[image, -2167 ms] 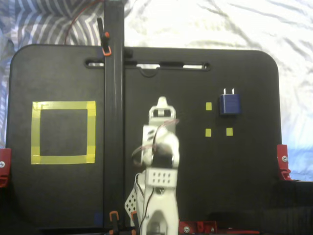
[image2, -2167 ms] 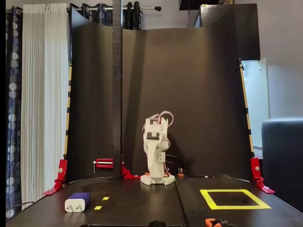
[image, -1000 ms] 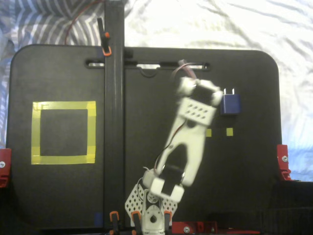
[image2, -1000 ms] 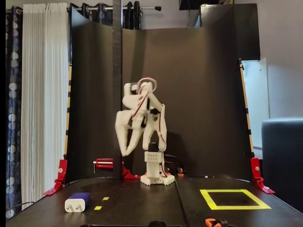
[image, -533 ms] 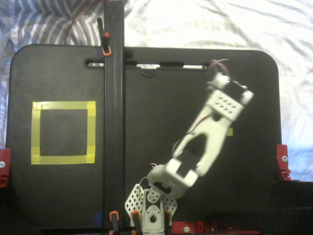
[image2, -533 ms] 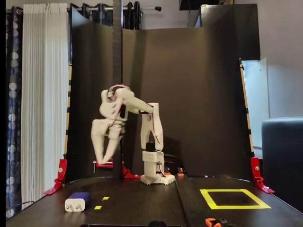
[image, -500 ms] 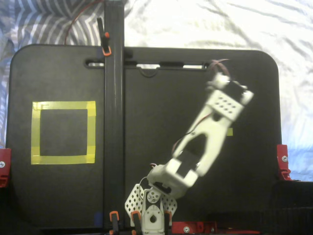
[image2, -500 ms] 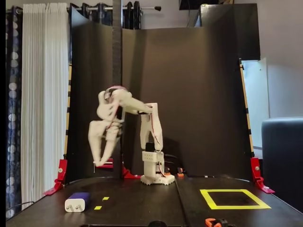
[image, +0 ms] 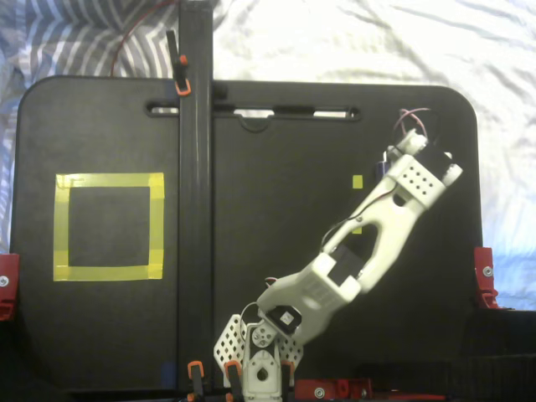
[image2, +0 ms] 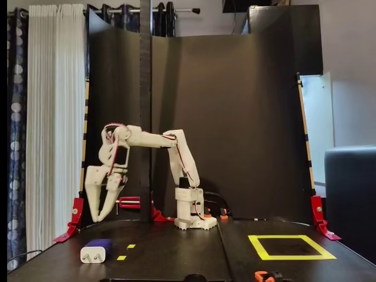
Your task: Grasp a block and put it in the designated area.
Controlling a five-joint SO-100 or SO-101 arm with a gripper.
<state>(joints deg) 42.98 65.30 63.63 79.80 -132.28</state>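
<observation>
White arm (image: 368, 243) reaches right; yellow taped square (image: 109, 226) left, empty.

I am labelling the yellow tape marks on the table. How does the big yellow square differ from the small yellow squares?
The big yellow square is a hollow outline with black inside; the small yellow squares are solid patches. The big one is far wider. In the overhead-looking fixed view it lies on the table's left side, while the small ones lie on the right, near the arm. Both are flat yellow tape on the black surface.

Arm reaching out, gripper pointing down
The white arm (image2: 154, 139) stretches left in the front fixed view; its gripper (image2: 100, 218) hangs above the table with jaws shut
</observation>
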